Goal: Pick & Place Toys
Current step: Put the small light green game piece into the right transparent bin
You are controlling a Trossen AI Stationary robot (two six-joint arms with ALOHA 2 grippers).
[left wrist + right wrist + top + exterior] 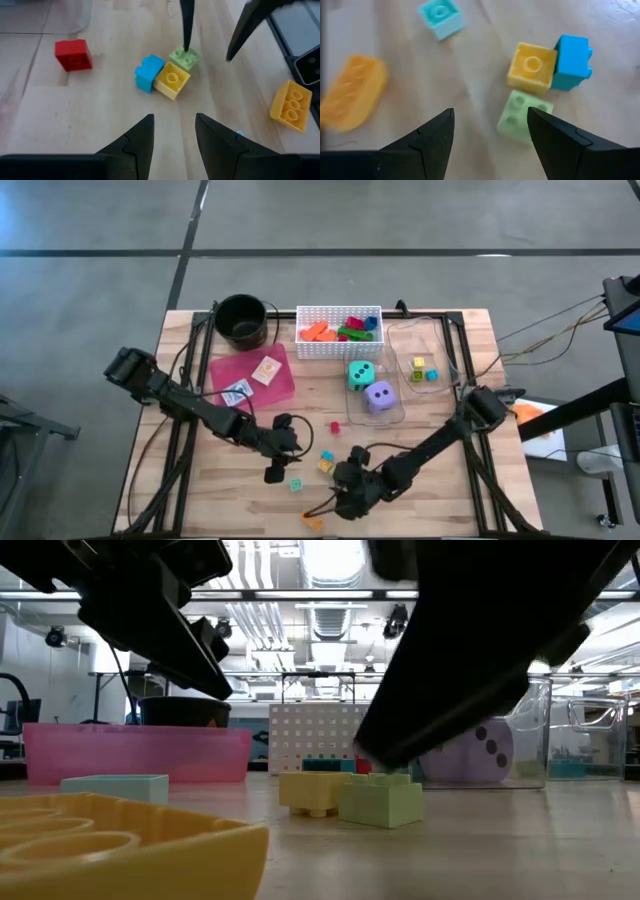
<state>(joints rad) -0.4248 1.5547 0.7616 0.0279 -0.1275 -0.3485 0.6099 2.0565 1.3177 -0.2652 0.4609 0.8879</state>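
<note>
Toys lie scattered over the desk (pixel 440 480), and the nearest work is a tight cluster near the front edge: a pale green block (pixel 524 116), a yellow block (pixel 531 67) and a blue block (pixel 572 62), touching one another. The right gripper (pixel 490 131) hangs just over this cluster with its fingers spread fairly wide and nothing between them, the green block lying by one fingertip. The left gripper (pixel 173 132) sits close by, aimed at the same cluster, fingers narrow and empty. A red block (pixel 73 54) lies apart from the cluster, an orange block (pixel 351 95) and a small teal block (pixel 440 17) lie near it, and a white basket (pixel 338 347) at the back already holds several pieces. Two dice, teal (pixel 361 374) and purple (pixel 379 396), sit in a clear tray beside it. These blocks look like hard, light, smooth plastic, so they should slide or spin if nudged off-centre. The safest hold is probably across two flat opposite sides of the green block, low on its body, approached so the fingers do not push its neighbours.
</note>
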